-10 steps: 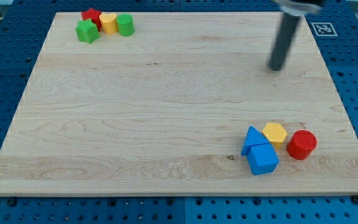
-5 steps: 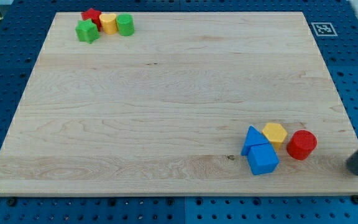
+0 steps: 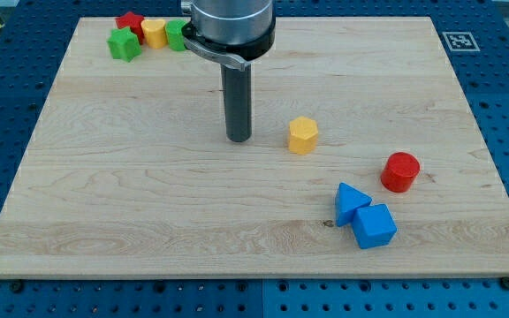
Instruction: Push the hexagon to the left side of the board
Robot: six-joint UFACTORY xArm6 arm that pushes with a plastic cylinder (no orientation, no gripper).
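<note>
Camera view: wooden board [image 3: 148, 194] on blue pegboard.
Yellow hexagon [image 3: 303, 135]: near the board's middle, standing alone.
Tip [image 3: 239, 139]: just left of the hexagon, apart from it; no jaws, a plain rod.
Red cylinder [image 3: 400, 171]: right of the hexagon.
Blue triangle [image 3: 351, 202], blue cube [image 3: 375, 225]: below-right of the hexagon, apparently touching.

You see the yellow hexagon [image 3: 303, 134] sitting flat on the worktop [image 3: 131, 194], a little to the view's right of the middle and in the upper half. It stands alone, touching no other block, its top face bright and side faces darker.
</note>
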